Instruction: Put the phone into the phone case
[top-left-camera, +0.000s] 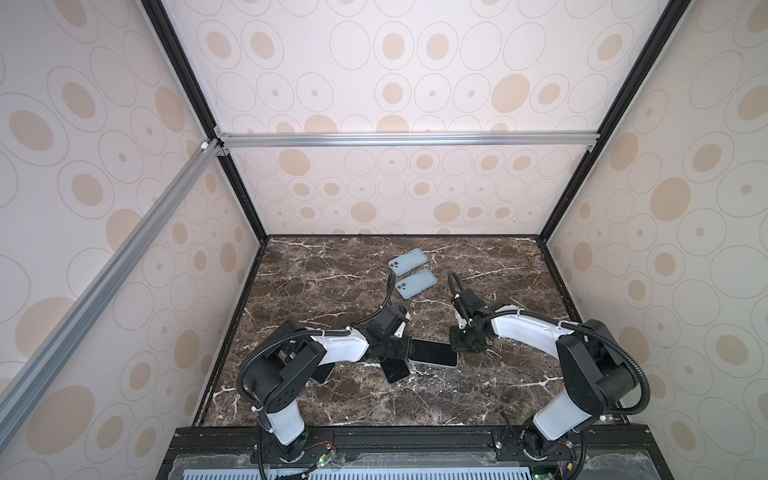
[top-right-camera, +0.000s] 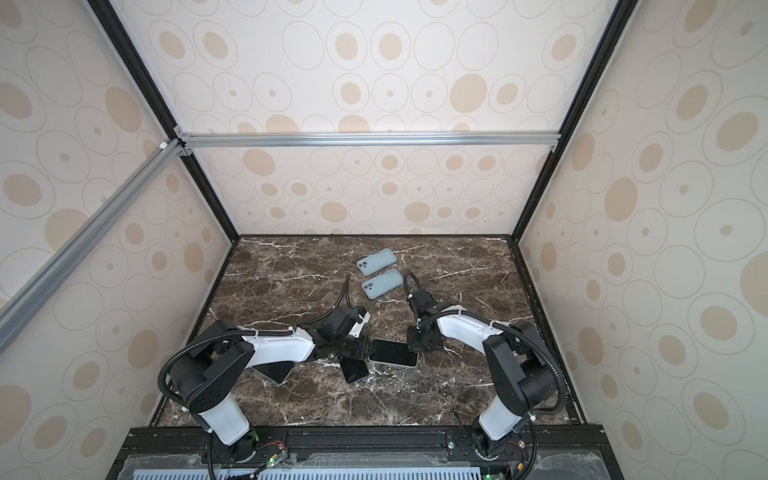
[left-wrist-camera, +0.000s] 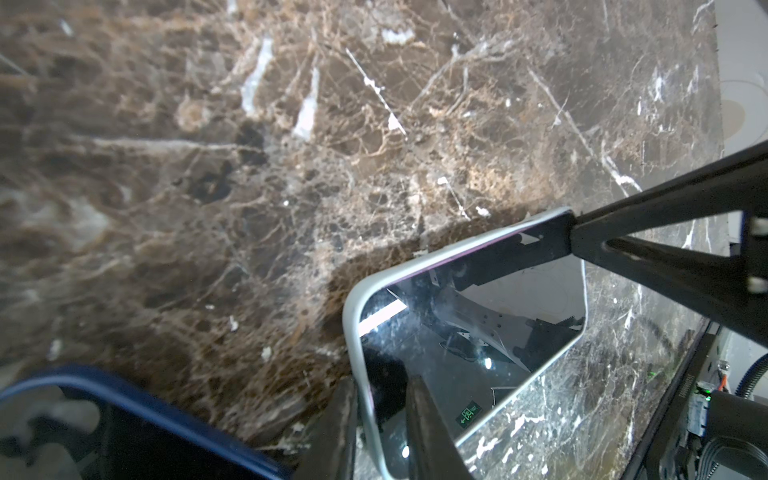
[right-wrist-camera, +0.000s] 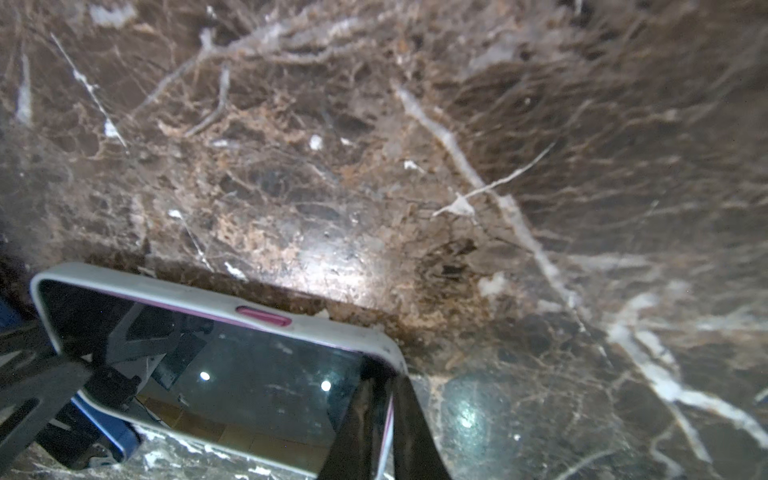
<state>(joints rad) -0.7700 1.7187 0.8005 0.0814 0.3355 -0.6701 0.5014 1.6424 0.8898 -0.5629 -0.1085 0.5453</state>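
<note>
A phone (top-left-camera: 434, 352) (top-right-camera: 392, 353) with a dark screen lies face up near the middle front of the marble table. It sits inside a pale grey phone case (left-wrist-camera: 353, 316) (right-wrist-camera: 166, 286), and a pink edge and pink side button (right-wrist-camera: 264, 316) show at the rim. My left gripper (top-left-camera: 409, 351) (left-wrist-camera: 380, 399) is part open over the cased phone's left end, one finger on the screen and one outside the rim. My right gripper (top-left-camera: 455, 351) (right-wrist-camera: 384, 386) is shut on the right end, its fingers placed the same way.
A dark blue phone (top-left-camera: 395, 370) (left-wrist-camera: 124, 424) lies just in front of the left gripper. Another dark phone (top-right-camera: 274, 370) is partly under the left arm. Two light blue cased phones (top-left-camera: 408, 262) (top-left-camera: 416, 284) lie at the back centre.
</note>
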